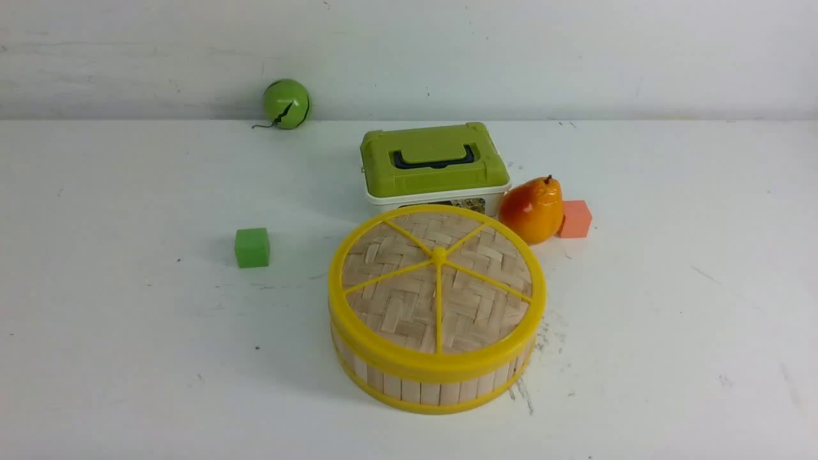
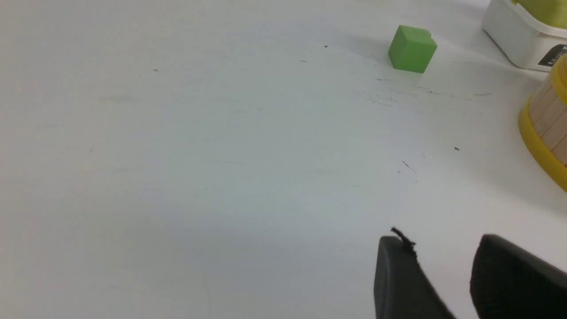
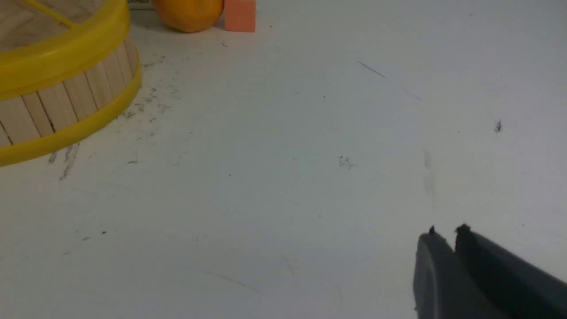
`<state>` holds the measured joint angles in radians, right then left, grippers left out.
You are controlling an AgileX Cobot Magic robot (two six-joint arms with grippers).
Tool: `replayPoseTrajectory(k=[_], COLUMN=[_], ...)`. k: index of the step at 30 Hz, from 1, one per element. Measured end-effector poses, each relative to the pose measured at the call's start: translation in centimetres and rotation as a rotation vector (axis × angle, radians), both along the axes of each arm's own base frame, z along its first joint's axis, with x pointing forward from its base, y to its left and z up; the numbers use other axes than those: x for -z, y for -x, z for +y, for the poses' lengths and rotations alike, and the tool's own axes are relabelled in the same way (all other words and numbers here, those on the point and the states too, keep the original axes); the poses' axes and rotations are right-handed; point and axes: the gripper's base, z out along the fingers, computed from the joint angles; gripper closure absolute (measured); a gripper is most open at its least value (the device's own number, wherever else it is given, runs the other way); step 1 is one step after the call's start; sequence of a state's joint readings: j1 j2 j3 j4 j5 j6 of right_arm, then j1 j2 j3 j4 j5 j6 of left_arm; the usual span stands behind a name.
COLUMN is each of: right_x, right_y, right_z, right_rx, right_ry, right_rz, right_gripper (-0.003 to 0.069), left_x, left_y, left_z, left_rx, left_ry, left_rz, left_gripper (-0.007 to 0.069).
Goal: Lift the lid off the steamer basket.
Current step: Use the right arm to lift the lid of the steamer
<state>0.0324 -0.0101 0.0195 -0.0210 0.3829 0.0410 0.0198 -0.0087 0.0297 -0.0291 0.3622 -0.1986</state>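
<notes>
A: See the lid (image 1: 396, 300)?
B: Yes, seated on the steamer basket (image 1: 430, 391), well in from the bench's (image 1: 128, 332) far edge, just nearer than the green-topped box (image 1: 434, 150).
A: And the left gripper (image 2: 443, 238)?
B: Fingers apart, with nothing between.
A: Right gripper (image 3: 447, 234)?
B: Nearly together; can't tell whether touching.
</notes>
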Motion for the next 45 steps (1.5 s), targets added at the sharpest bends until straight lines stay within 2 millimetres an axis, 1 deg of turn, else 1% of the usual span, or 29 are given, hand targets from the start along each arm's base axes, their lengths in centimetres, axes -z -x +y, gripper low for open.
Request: replayPoseTrajectory(k=[40,42,44,45], right_x=[0.00,0.00,-0.01,-0.02], right_y=[0.00,0.00,0.01,0.01], right_z=[-0.03,0.02,0.30,0.38], right_rx=[0.001,0.003,0.015,0.016], right_ry=[0.008,-0.018,-0.156,-0.190], right_rz=[0.000,0.001,0.005,0.006], right_gripper=[0.0566,0.0563,0.0559,0.0558], left_x=[0.00,0.00,0.00,0.00], left_y=[0.00,0.00,0.00,0.00], left_z=[0.00,0.00,0.00,0.00], left_rx=[0.000,0.000,0.000,0.000], left_ry=[0.000,0.000,0.000,0.000], left_rz=[0.000,0.000,0.000,0.000], left_gripper=[0.0385,0.0385,0.0385,0.0385])
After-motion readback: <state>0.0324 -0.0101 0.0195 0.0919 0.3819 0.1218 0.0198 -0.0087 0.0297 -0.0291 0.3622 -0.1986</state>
